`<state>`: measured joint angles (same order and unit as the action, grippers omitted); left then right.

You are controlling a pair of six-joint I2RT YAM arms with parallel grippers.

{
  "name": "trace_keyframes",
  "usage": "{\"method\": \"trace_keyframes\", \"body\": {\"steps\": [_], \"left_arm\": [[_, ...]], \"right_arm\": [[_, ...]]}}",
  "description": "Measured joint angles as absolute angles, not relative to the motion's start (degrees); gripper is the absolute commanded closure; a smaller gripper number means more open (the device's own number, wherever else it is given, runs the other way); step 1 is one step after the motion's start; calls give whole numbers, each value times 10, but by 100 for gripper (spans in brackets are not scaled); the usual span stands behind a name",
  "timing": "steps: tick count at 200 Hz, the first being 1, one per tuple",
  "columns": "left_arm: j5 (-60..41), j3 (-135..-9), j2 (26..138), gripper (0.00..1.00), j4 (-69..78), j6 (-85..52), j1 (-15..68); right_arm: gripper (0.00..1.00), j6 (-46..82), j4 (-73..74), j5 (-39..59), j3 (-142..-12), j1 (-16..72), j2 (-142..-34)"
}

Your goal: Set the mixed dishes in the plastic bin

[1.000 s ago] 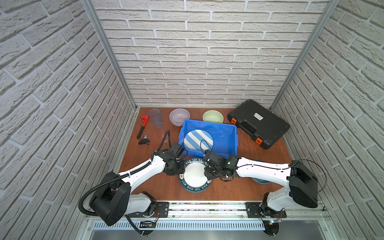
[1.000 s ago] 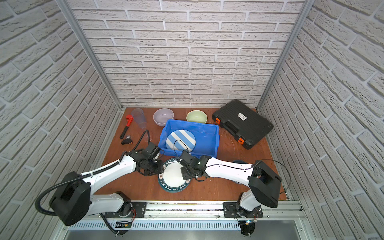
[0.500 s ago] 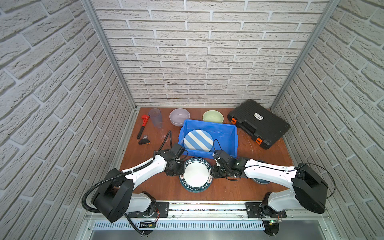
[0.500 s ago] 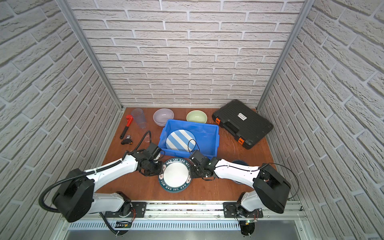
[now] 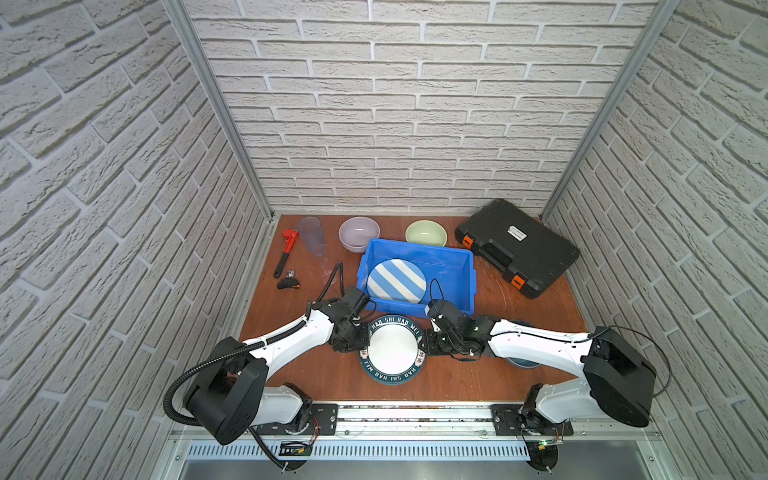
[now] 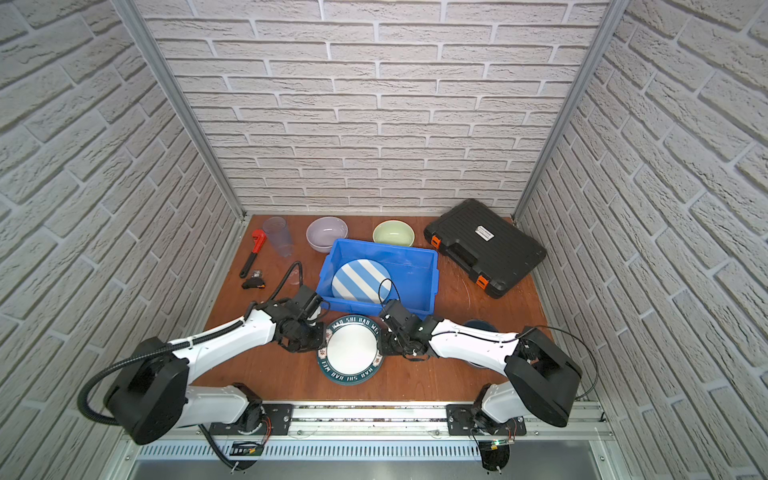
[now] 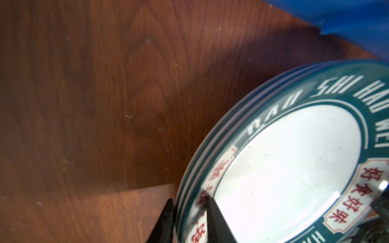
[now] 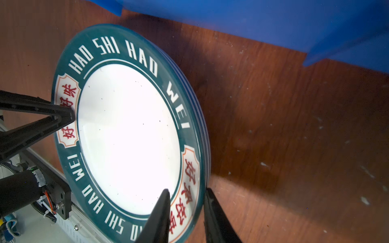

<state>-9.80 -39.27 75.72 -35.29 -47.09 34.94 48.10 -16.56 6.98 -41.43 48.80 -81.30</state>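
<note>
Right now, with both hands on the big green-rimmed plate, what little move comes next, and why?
Probably close both grippers on the plate's rim. The left hand and the right hand straddle its rim on opposite sides, not yet pinching it, and the blue bin just behind it has a wall the plate must clear.

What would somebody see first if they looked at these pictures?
The big teal lettered plate at the front of the table, with the left gripper and right gripper part open around its opposite edges. Behind it sits the bright blue bin, already holding a blue-white striped plate.
</note>
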Motion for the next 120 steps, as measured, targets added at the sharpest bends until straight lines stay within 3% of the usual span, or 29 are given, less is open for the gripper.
{"method": "trace_keyframes", "body": {"steps": [120], "left_arm": [[-107,-390,768,76,-348,-467,348]], "right_arm": [[77,503,-84,98,-354,467,-777]]}}
